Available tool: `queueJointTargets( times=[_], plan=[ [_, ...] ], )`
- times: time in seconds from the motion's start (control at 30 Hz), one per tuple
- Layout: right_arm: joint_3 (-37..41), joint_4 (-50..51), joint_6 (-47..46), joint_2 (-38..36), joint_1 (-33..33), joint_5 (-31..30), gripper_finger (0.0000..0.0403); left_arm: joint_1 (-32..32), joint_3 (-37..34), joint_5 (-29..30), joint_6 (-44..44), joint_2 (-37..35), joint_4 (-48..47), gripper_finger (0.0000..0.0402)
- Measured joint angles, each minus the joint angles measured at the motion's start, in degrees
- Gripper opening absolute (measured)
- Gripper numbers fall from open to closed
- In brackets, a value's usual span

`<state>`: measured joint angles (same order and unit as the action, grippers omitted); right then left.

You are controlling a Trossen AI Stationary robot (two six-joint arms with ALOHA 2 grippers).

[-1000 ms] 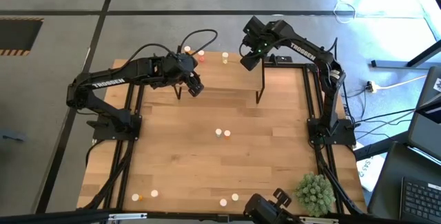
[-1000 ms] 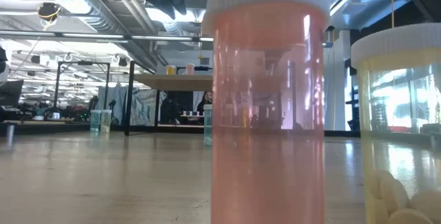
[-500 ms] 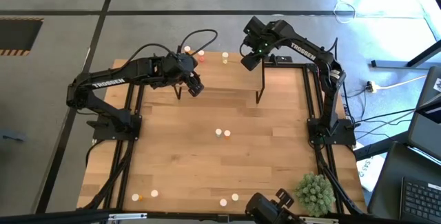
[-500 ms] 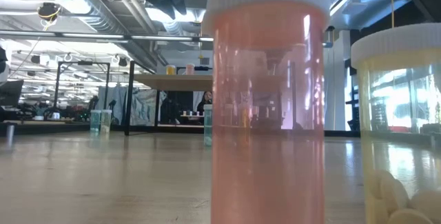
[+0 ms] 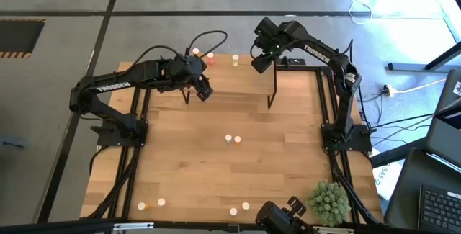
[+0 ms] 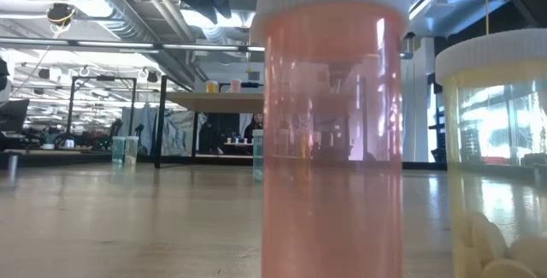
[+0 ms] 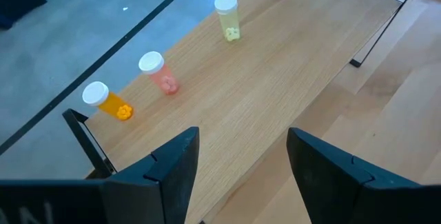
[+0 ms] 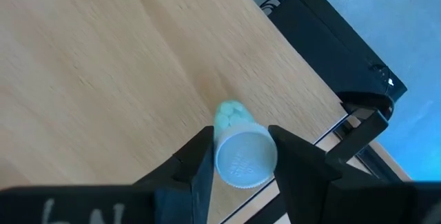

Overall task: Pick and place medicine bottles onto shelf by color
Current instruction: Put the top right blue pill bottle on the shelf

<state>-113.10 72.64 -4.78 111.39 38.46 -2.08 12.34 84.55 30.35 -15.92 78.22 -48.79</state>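
Note:
The shelf [image 5: 230,75] stands at the table's far edge. On it, in a row, stand an orange bottle [image 7: 107,102], a red-pink one [image 7: 158,72], a pale yellow one [image 7: 229,18] and a pale green one [image 8: 238,148]. My right gripper [image 8: 241,172] points down over the shelf's right end, open a little, with its fingers close on either side of the green bottle's white cap. My left gripper [image 7: 241,162] hovers open over the shelf's near left part [image 5: 204,91], with nothing between its fingers. My right gripper comes at the pale green bottle from above, one finger [image 8: 200,169] on each side of the cap [image 8: 241,156]. The bottle stands with its bottom on the shelf board. Whether the fingers touch the cap, I cannot tell.
Loose bottles stand in pairs on the table: mid-table [image 5: 232,140], near left [image 5: 151,204] and at the near edge [image 5: 240,208], where a red-pink one [image 6: 333,124] and a pale yellow one [image 6: 496,158] fill the low view. A spiky green plant ball [image 5: 329,201] sits near right.

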Motion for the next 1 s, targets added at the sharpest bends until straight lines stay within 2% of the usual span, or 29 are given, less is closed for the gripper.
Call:
queueJointTargets(
  times=[0.3,0.7,1.0],
  plan=[
    [0.00,-0.37,-0.78,0.00,0.00,0.08,0.0125,0.00,0.00,0.00,0.02,0.00,0.00,0.0215],
    [0.00,-0.49,-0.88,0.00,0.00,0.19,0.0163,0.02,0.00,0.00,0.02,0.00,0.02,0.0215],
    [0.00,-0.76,-0.78,0.00,0.00,0.19,0.0165,0.01,0.00,0.01,0.04,0.00,0.02,0.0215]
  ],
)
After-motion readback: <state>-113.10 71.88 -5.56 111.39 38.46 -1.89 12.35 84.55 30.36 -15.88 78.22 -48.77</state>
